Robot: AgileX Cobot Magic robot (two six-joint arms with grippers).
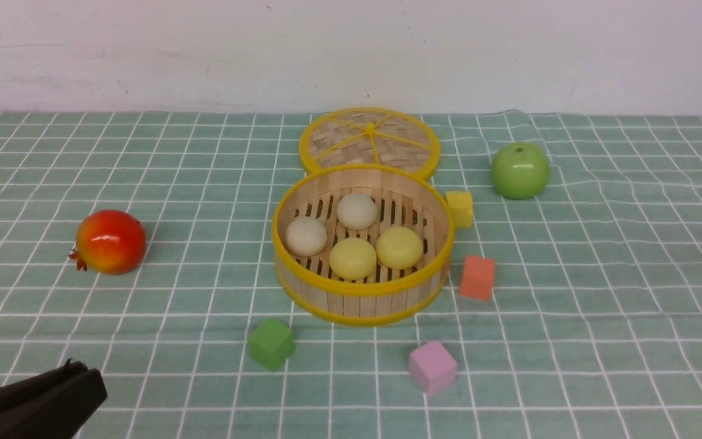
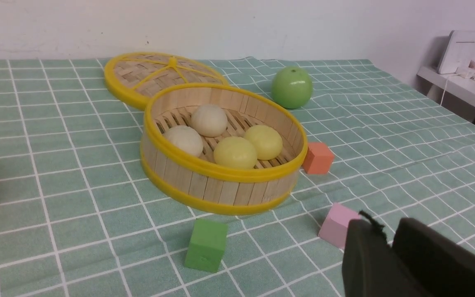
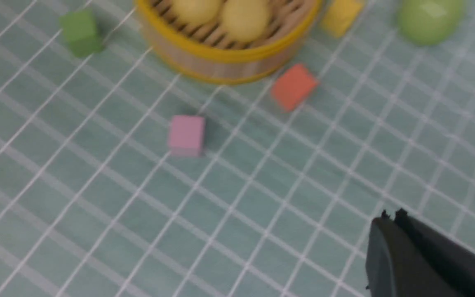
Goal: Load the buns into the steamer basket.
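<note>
Front view: the steamer basket (image 1: 361, 286) stands mid-counter on the green checked cloth (image 1: 601, 317), holding all four buns: two white (image 1: 306, 236) (image 1: 356, 211) toward the far left, two yellow (image 1: 352, 258) (image 1: 399, 247) toward the near right. The woven lid (image 1: 369, 141) lies flat just behind it. A yellow cube (image 1: 460, 208) sits beside the basket's right wall, an orange cube (image 1: 478, 277) near its right front, a green cube (image 1: 272, 343) and a pink cube (image 1: 432, 367) in front. A pomegranate (image 1: 110, 241) lies well to the left, a green apple (image 1: 519, 170) at far right. The left tool (image 1: 77, 372) pokes in low at the near left corner, well apart from the basket; the right arm shows only as a dark blur at the right edge.

Left wrist view: the left tool (image 2: 388, 239) hangs over the cloth at the near left, far from the pink cube (image 2: 334, 225), its fingers with a narrow gap between them, nothing in them. The basket (image 2: 221, 189) lies well beyond.

Right wrist view, blurred: the right tool (image 3: 392, 216) is pressed together and empty, above bare cloth, well apart from the basket (image 3: 225, 62).
</note>
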